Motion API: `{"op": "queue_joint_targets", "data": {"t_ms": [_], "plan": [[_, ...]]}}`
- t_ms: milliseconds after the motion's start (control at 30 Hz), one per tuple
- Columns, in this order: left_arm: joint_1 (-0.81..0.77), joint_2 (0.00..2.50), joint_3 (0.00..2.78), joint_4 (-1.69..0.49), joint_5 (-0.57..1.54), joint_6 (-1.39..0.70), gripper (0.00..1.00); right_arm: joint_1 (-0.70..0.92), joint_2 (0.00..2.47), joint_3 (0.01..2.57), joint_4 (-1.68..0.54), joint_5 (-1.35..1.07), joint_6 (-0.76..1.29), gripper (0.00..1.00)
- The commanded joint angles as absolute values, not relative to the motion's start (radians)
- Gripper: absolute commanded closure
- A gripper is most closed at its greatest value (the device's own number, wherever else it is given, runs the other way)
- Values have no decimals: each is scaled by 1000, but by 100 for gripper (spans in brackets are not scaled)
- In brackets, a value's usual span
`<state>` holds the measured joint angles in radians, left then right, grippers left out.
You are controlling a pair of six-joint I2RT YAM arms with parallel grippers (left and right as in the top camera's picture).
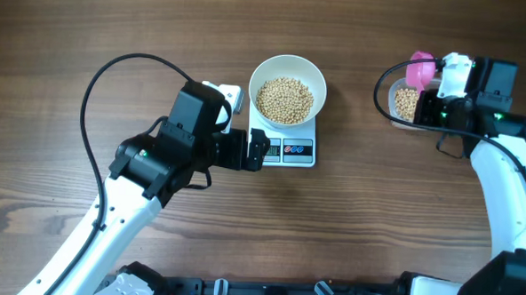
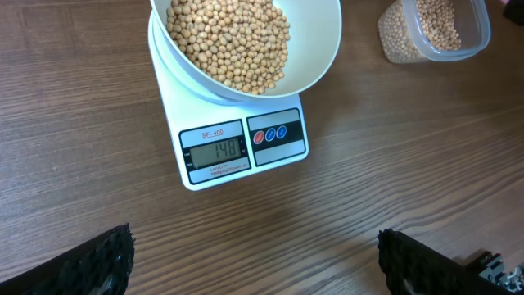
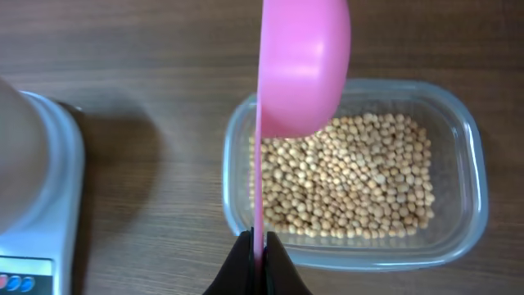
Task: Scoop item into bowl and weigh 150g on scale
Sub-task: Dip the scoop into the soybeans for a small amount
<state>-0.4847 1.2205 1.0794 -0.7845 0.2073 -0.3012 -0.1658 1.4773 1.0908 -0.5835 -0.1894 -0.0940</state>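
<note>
Now: smooth round tan beans [image 1: 284, 100] heaped in deep white bowl [image 1: 315, 74] atop square white scale [image 1: 298, 152]. Left gripper [image 1: 257, 153] jaws spread wide, empty, at scale front. Right gripper [image 3: 258, 256] clenched on thin handle of glossy pink scoop [image 3: 304, 70] above clear rounded plastic tub [image 3: 468, 172] of beans. Wood-grain table [image 1: 72, 32].

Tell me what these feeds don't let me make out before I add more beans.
scale display: last digit blurred in left wrist view; too small overhead.
pink scoop: right wrist view seems to show only its outside; overhead the right arm partly covers it, so its load is unknown.
bowl: far rim cut off by left wrist view's top edge.
</note>
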Motion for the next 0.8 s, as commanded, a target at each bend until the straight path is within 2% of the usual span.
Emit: {"op": "queue_joint_targets", "data": {"t_ms": [0, 133, 767], "plan": [[-489, 1224, 1096, -782, 212, -296, 0, -168, 1499, 1099, -577, -108, -105, 96], [-489, 1224, 1096, -782, 212, -296, 0, -168, 1539, 1099, -597, -51, -184, 96], [-489, 1224, 1096, -782, 212, -296, 0, -168, 1582, 1099, -756, -52, -183, 96]]}}
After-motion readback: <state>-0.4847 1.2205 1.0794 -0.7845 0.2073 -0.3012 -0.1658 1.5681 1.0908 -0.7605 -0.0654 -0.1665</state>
